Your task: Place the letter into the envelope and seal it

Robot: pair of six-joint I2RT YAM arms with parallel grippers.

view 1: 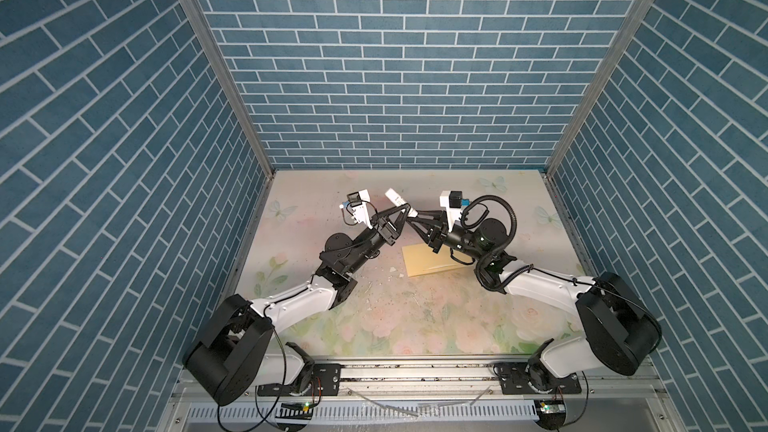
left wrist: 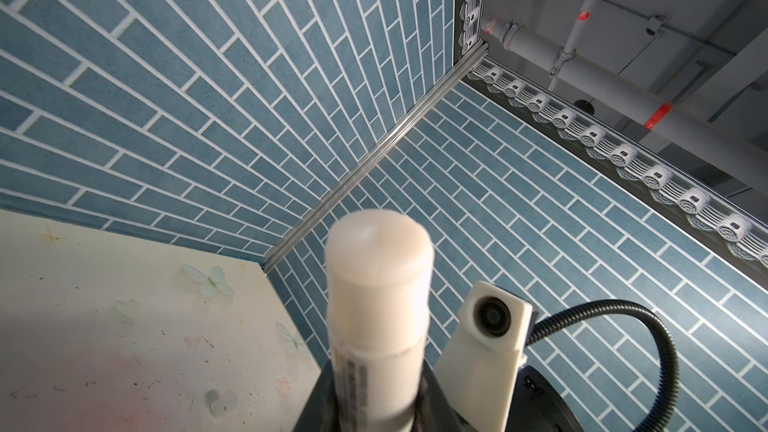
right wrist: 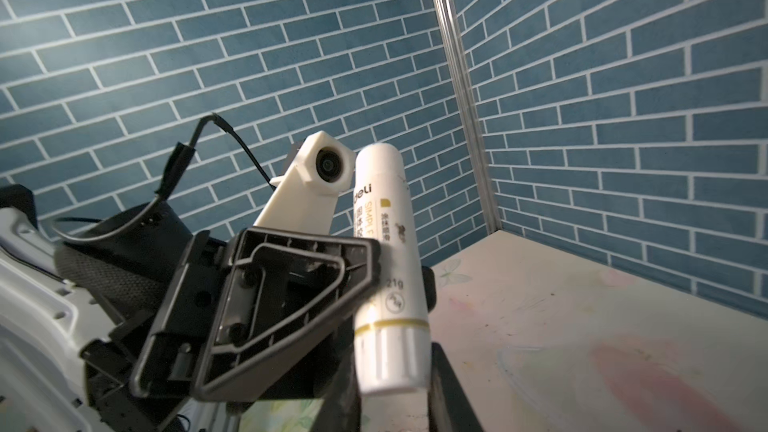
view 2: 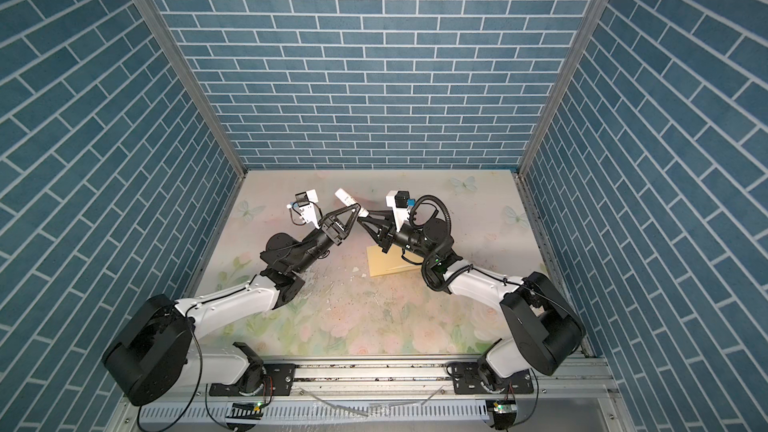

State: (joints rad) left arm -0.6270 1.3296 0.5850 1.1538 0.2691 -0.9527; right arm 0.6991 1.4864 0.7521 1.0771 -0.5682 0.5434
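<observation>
A white glue stick [view 1: 395,197] [view 2: 344,196] hangs tilted in the air over the back middle of the table. My left gripper [view 1: 404,210] [view 2: 356,208] [left wrist: 374,403] is shut on its barrel. My right gripper [view 1: 411,222] [view 2: 360,220] [right wrist: 392,371] is shut on the ribbed end of the glue stick [right wrist: 388,268] [left wrist: 378,305]. The pale-yellow envelope [view 1: 424,263] [view 2: 384,265] lies flat on the table below the right gripper, partly covered by that arm. The letter is out of view.
The floral table mat [view 1: 399,317] carries small white scraps and dark specks near its middle. Blue brick walls [view 1: 399,76] close the back and both sides. A metal rail [view 1: 415,371] runs along the front edge.
</observation>
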